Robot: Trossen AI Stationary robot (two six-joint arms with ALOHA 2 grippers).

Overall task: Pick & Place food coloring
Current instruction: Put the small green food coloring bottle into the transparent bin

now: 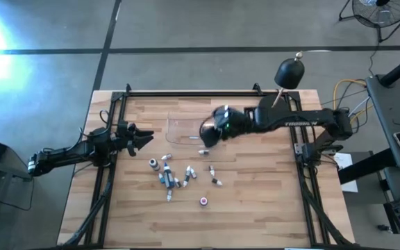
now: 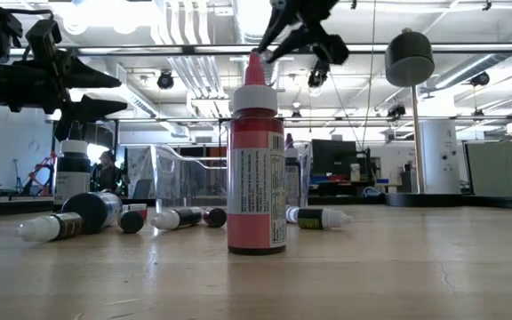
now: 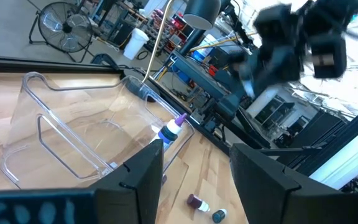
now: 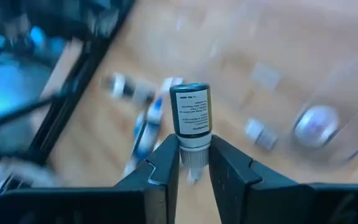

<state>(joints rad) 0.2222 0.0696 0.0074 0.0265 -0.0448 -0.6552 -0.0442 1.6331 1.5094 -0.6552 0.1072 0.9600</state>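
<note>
One bottle (image 4: 190, 117) is pinched in the right gripper (image 4: 194, 163); blurry bottles (image 1: 167, 179) lie below. Left gripper (image 1: 143, 139) waits open beside the tray (image 1: 176, 130).

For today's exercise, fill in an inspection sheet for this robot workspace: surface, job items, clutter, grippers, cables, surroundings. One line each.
Surface: wooden table, bare at the near side.
Job's things: food coloring bottles scattered, most lying down; red bottle upright; clear tray behind them.
Clutter: nothing seen.
Grippers: right gripper shut on a dark bottle, raised near the tray; left gripper open, at the table's left edge.
Cables: yellow and other wires beyond the right edge.
Surroundings: floor fan, black desk lamp.
</note>
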